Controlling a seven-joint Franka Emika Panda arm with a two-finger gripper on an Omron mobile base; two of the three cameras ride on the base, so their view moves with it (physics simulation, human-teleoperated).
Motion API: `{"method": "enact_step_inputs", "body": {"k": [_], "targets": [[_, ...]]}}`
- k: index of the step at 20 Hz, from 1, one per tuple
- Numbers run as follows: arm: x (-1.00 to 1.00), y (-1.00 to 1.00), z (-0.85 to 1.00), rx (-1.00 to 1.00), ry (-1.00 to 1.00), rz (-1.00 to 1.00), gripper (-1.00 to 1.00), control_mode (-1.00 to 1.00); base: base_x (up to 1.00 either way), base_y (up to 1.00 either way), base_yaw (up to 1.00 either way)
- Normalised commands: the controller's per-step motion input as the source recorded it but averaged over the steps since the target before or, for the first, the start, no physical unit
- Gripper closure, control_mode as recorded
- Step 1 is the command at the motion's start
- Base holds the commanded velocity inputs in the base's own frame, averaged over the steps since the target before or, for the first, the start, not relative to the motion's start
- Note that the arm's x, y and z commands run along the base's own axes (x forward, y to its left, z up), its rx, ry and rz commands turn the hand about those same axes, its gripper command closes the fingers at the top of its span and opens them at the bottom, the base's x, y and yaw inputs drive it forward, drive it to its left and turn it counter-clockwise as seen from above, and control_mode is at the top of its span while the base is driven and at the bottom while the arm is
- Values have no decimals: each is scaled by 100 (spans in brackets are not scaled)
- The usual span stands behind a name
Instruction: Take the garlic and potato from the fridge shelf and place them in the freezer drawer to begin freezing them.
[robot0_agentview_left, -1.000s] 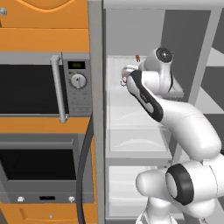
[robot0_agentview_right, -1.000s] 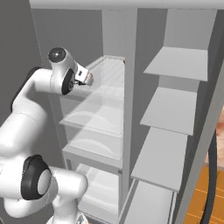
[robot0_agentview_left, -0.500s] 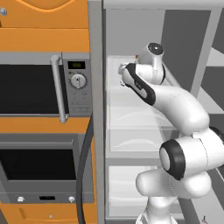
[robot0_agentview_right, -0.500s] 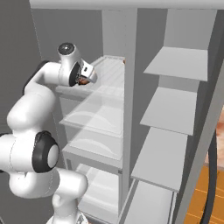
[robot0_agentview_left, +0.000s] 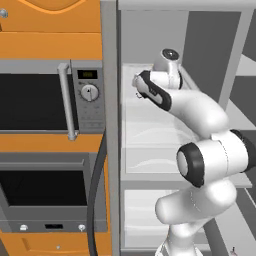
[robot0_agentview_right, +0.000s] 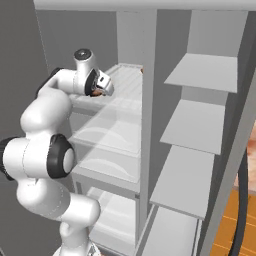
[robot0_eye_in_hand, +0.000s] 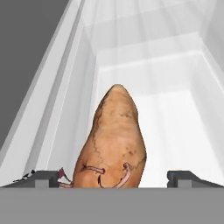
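Note:
The potato (robot0_eye_in_hand: 116, 135), a lumpy brown-orange tuber with pinkish sprouts, stands between my two finger tips in the hand view, with a gap on each side. My gripper (robot0_eye_in_hand: 114, 177) is open around it and does not touch it. From the right base, the gripper (robot0_agentview_right: 103, 86) hangs over the front left of the white ribbed fridge shelf (robot0_agentview_right: 127, 80), and a bit of the potato (robot0_agentview_right: 99, 93) shows beneath it. In the left base view the gripper (robot0_agentview_left: 137, 93) reaches into the fridge at shelf height. The open freezer drawer is in view low in both base views, with what looks like the garlic in it.
A tiny orange-red piece (robot0_agentview_right: 142, 70) lies at the shelf's back right. Clear curved-front bins (robot0_agentview_right: 107, 135) sit below the shelf. Plain grey shelves (robot0_agentview_right: 200, 72) fill the right compartment behind a divider (robot0_agentview_right: 146, 125). An orange cabinet with a microwave (robot0_agentview_left: 37, 102) stands left of the fridge.
The arm has folded closer to the fridge and the hand has moved in over the shelf's front left. The potato now sits between the fingers.

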Motion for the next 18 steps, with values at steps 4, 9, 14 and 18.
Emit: {"method": "enact_step_inputs", "body": {"k": [4,9,14,18], "targets": [[23,5,-22,0,6,0,-100,-100,0,0,0],[0,3,-47,0,2,0,100,-100,0,0,0],[0,6,-59,0,-1,0,100,-100,0,0,0],[-17,-5,-14,0,-20,0,100,-100,0,0,0]]}}
